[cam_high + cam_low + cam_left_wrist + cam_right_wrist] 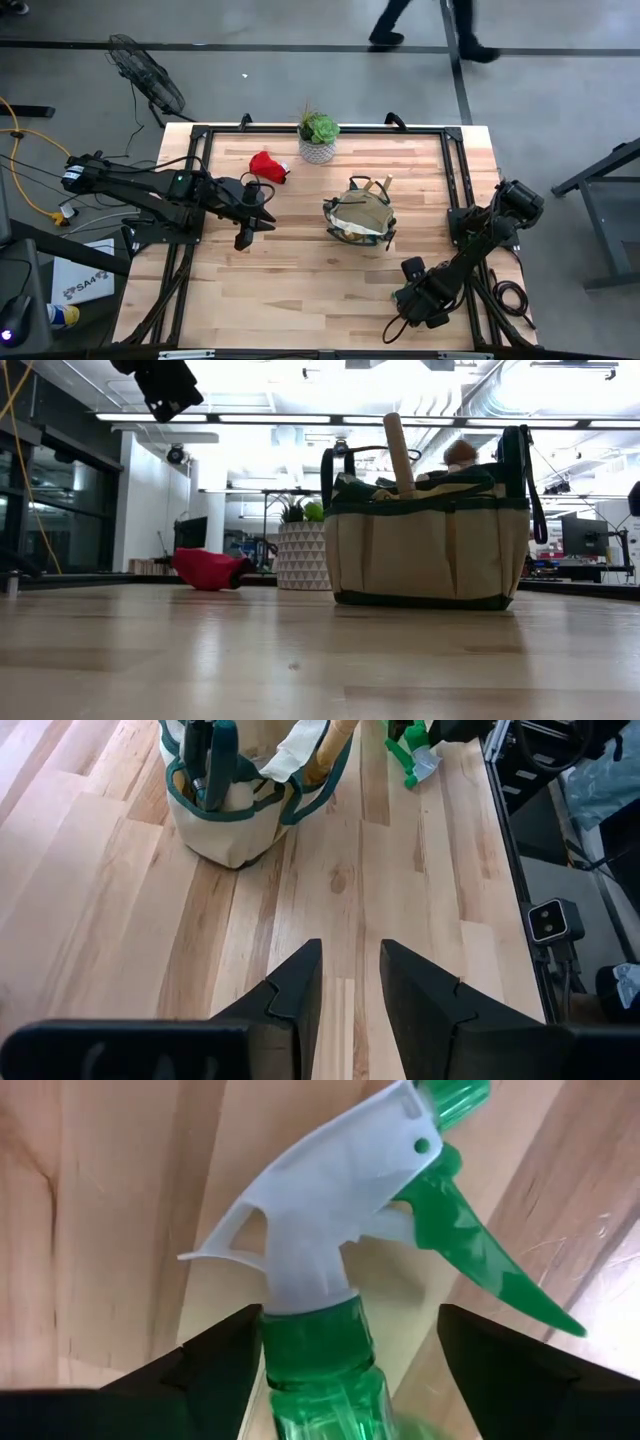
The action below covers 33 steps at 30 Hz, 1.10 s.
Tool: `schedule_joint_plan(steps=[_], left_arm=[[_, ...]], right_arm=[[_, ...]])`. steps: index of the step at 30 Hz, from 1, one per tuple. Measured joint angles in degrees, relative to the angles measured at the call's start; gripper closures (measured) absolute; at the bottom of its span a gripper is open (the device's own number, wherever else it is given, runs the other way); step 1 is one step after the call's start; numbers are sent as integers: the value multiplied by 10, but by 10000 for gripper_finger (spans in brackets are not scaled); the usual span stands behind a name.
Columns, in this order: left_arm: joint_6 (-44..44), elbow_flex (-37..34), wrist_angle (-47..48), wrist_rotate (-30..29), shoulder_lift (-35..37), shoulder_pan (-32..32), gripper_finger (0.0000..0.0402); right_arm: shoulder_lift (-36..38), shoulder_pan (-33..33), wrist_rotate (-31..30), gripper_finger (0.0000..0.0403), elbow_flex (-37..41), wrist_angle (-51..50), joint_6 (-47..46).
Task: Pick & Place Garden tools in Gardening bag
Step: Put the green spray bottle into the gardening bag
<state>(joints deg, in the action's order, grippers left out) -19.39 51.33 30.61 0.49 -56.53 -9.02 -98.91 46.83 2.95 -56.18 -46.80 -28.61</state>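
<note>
The tan gardening bag (358, 212) stands upright mid-table, with a wooden handle (398, 455) and dark tools (205, 755) sticking out of it. A red glove (268, 165) lies at the far left of the table. A green spray bottle with a white trigger head (320, 1210) lies on the table near the bag's near right side and also shows in the left wrist view (412, 750). My right gripper (412, 270) is open, with its fingers on either side of the bottle's neck (350, 1315). My left gripper (350, 980) is open and empty above the table, left of the bag (245, 235). My right gripper has one finger (215, 1355) right beside the bottle's green collar (310, 1340), just under the white trigger head. I cannot tell whether it touches. The other finger (500, 1360) stands apart from the bottle. The fingers lie across the neck.
A green succulent in a white pot (318, 138) stands at the table's far edge behind the bag. A dark frame (455, 170) runs along the table's edges. Bare wood lies between the left gripper and the bag, and along the near edge.
</note>
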Motion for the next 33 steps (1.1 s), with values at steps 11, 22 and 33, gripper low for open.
schedule_joint_plan(steps=[11, 22, 33], left_arm=[[-6, 0, 0, 0, 0, 0, 300], [-21, 0, -1, -5, 0, 0, 300], [-34, 0, -13, -57, 0, 0, 300]], right_arm=[[0, 0, 4, 203, 17, 36, -2], [1, -11, 13, 275, 19, 61, -92], [38, -47, 0, 275, -1, 84, -226]])
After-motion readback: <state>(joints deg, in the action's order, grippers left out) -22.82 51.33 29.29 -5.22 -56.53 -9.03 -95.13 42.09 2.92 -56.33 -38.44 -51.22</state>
